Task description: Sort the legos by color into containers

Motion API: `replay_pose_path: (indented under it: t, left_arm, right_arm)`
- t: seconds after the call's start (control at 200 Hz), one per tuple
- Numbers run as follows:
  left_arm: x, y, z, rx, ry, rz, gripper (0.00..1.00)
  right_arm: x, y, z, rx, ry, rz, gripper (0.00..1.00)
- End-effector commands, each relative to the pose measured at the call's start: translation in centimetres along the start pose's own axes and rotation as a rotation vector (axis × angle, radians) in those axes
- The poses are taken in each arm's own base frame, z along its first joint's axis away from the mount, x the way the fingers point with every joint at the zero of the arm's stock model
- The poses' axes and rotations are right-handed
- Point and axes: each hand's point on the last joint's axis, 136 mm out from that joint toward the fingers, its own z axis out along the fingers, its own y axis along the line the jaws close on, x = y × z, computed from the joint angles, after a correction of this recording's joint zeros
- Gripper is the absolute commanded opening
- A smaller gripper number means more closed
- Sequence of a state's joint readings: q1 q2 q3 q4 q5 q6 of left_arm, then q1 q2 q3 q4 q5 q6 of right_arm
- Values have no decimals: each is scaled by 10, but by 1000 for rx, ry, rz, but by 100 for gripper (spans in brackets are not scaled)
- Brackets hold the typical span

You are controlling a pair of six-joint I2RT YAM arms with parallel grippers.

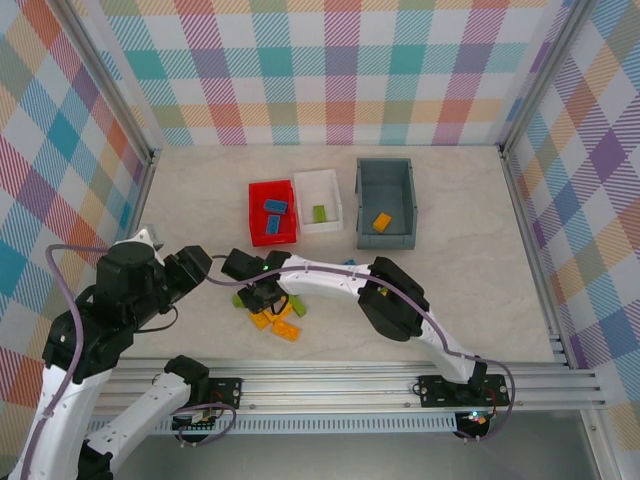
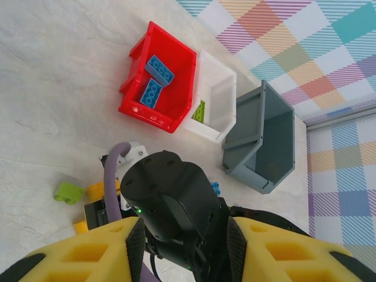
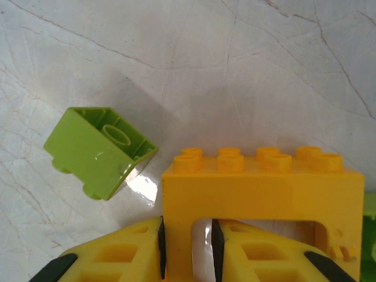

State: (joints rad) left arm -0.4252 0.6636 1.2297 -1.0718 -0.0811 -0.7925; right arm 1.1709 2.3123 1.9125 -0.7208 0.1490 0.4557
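My right gripper (image 3: 187, 226) straddles the left leg of a yellow frame lego (image 3: 261, 191). Its left pad lies against the leg, and a slim gap shows at the right pad. A lime green lego (image 3: 97, 150) lies on its side just left of the frame. From above, this gripper (image 1: 262, 298) is down in the loose pile of yellow (image 1: 260, 320), orange (image 1: 286, 330) and green (image 1: 297, 308) legos. My left gripper (image 2: 185, 228) is open and empty, hovering left of the right arm's wrist. The red bin (image 1: 272, 241) holds two blue legos (image 1: 273, 206). The white bin (image 1: 318, 176) holds a green one (image 1: 319, 213), and the grey bin (image 1: 364, 200) an orange one (image 1: 382, 221).
The three bins stand side by side at mid-table, behind the pile. A small blue lego (image 1: 349, 263) lies beside the right arm's forearm. A purple cable (image 2: 111, 176) loops past the left wrist. Checked walls enclose the table on three sides.
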Motion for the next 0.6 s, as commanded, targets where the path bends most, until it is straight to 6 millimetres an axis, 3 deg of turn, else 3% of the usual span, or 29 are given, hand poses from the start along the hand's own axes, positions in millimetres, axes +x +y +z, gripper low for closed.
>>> replay_pose_path:
  t: [0.0, 0.175, 0.305, 0.48, 0.6]
  left_arm:
    - [7, -1, 3, 18, 26, 3, 43]
    - [12, 0, 10, 19, 43, 0, 43]
    - [15, 3, 15, 14, 54, 7, 43]
    - [17, 6, 19, 5, 56, 21, 43]
    - [18, -2, 22, 35, 68, 26, 43]
  right_arm:
    - [-1, -6, 4, 26, 22, 4, 27]
    - [-7, -7, 6, 37, 18, 3, 21]
    - [-20, -3, -11, 23, -34, -11, 17]
    - [-45, 1, -60, 8, -135, -15, 12]
    - [-63, -7, -110, 13, -228, 1, 11]
